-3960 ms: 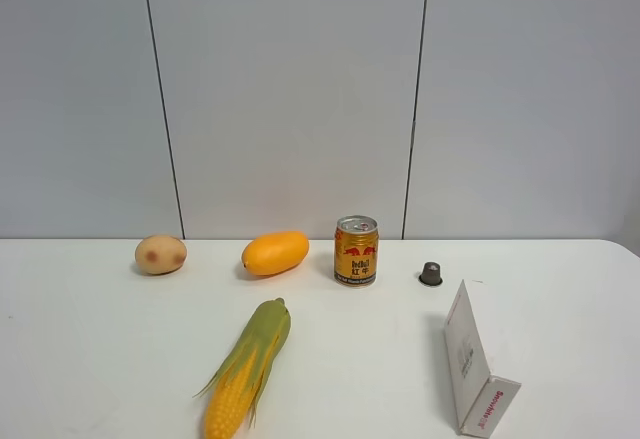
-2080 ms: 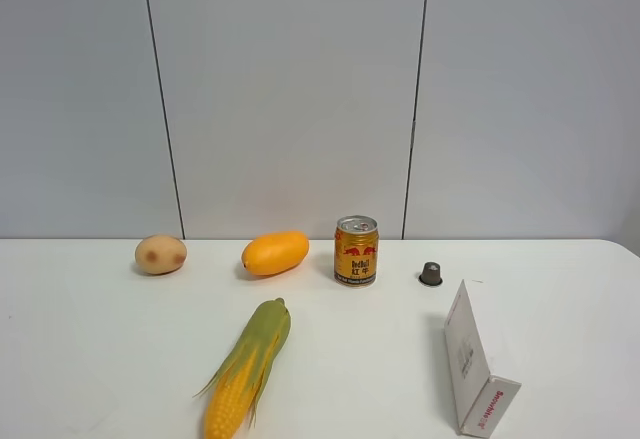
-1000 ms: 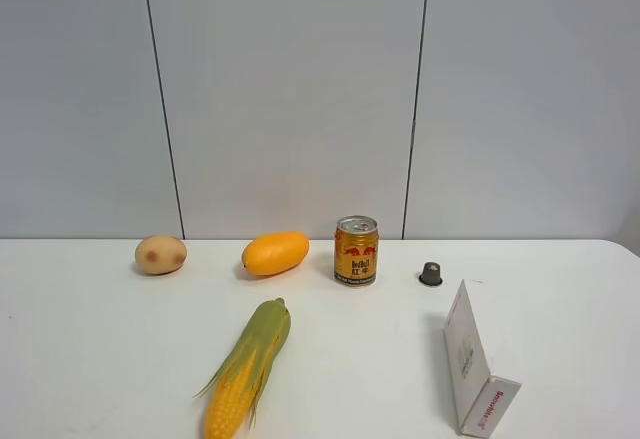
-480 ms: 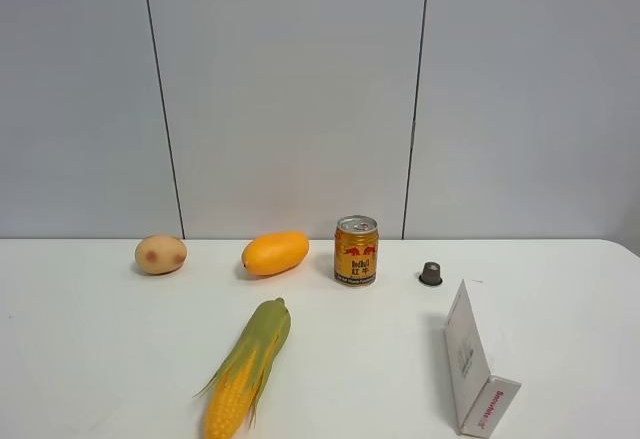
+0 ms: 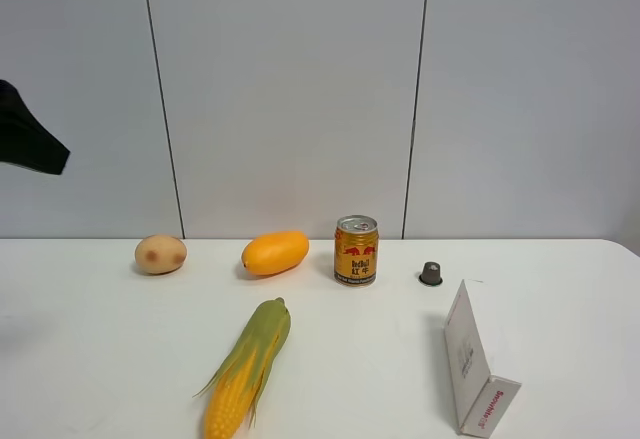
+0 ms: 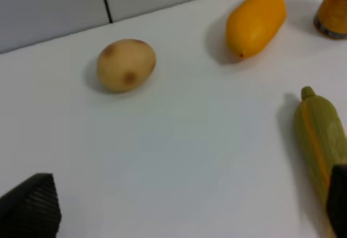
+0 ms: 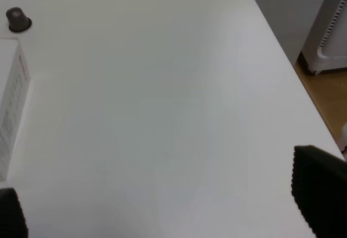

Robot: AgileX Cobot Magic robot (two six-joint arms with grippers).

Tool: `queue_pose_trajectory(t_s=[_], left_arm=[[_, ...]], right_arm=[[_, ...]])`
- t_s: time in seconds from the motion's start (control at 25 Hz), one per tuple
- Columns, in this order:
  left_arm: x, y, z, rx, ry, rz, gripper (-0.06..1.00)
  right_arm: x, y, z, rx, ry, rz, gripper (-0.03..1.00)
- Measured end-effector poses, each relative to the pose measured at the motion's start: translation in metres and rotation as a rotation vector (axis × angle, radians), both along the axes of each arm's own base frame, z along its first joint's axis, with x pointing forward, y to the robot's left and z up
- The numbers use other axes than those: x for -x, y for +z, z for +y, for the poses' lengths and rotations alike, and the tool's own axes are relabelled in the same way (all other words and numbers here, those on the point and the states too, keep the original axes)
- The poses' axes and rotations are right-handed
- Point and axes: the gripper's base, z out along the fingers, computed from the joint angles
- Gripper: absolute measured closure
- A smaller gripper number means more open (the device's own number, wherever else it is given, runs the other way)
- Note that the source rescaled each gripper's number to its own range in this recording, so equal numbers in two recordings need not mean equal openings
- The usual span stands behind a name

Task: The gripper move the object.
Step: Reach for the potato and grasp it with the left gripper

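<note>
The object, a tan potato-like lump with reddish-brown blotches (image 5: 161,254), lies on the white table at the back left. In the left wrist view the lump (image 6: 126,64) lies well ahead of my left gripper (image 6: 184,205), whose two black fingertips stand wide apart and empty. A black part of the left arm (image 5: 25,141) shows at the far left edge of the exterior view, high above the table. My right gripper (image 7: 162,205) is open and empty over bare table near the right edge; it does not show in the exterior view.
An orange mango (image 5: 275,253), a gold drink can (image 5: 356,250) and a small dark capsule (image 5: 431,274) stand in a row to the right of the lump. A corn cob (image 5: 247,367) lies in front. A white box (image 5: 475,364) stands at the front right.
A black part of the left arm has come into the exterior view at the far left edge. The things on the table have not moved.
</note>
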Motion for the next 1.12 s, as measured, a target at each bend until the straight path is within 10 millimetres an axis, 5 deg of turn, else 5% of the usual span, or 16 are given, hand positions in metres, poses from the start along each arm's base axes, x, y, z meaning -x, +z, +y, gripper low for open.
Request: queue_pose_trajectory(t_s=[0.24,0.6,1.12], left_arm=[[-0.027,-0.012,-0.028,0.007,-0.040,-0.031,-0.06],[-0.062,-0.030,-0.043,-0.049,-0.001,-0.156,-0.06],[-0.116,-0.123,-0.047,0.016,0.145,-0.148,-0.06]], right_arm=[[0.000,0.000,0.000,0.000,0.000,0.000,-0.03],[0.000,0.000,0.000,0.000,0.000,0.000,-0.03],[0.000,0.000,0.000,0.000,0.000,0.000,-0.03]])
